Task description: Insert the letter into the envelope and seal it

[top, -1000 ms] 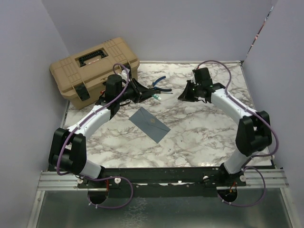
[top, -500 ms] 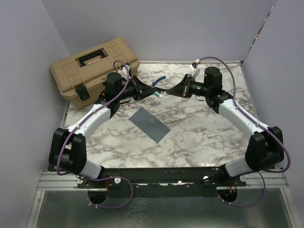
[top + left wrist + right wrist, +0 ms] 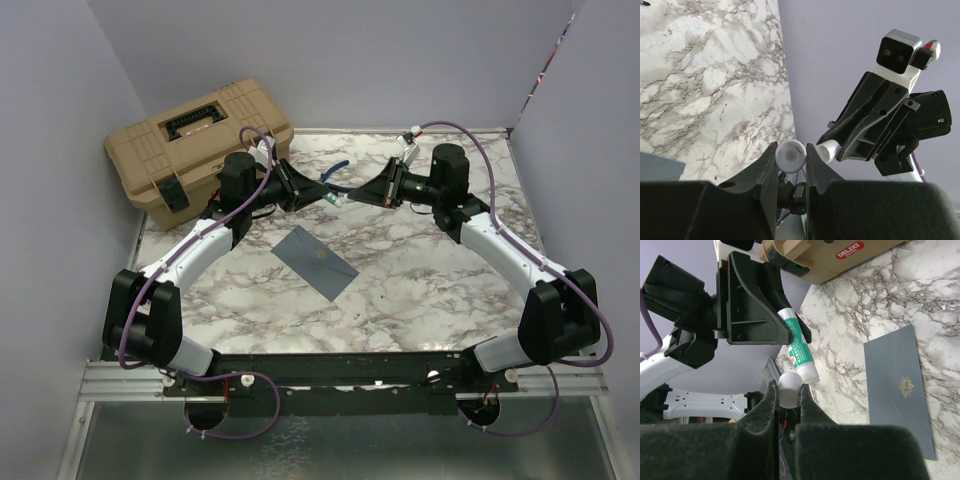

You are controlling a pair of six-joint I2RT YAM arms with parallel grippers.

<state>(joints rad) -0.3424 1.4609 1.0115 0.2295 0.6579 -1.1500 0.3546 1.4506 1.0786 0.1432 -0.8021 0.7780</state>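
Envelope lying flat on the marble table, between your two arms, while beyond it, raised near the far edge, your left gripper is clamped on a green-and-white tube and your right gripper is closed on the white cap at its tip.

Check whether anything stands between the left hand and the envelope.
Nothing visible lies between the left hand and the envelope, only bare marble table. But that hand is shut on a glue stick, and the right hand grips its white cap, so neither hand is free.
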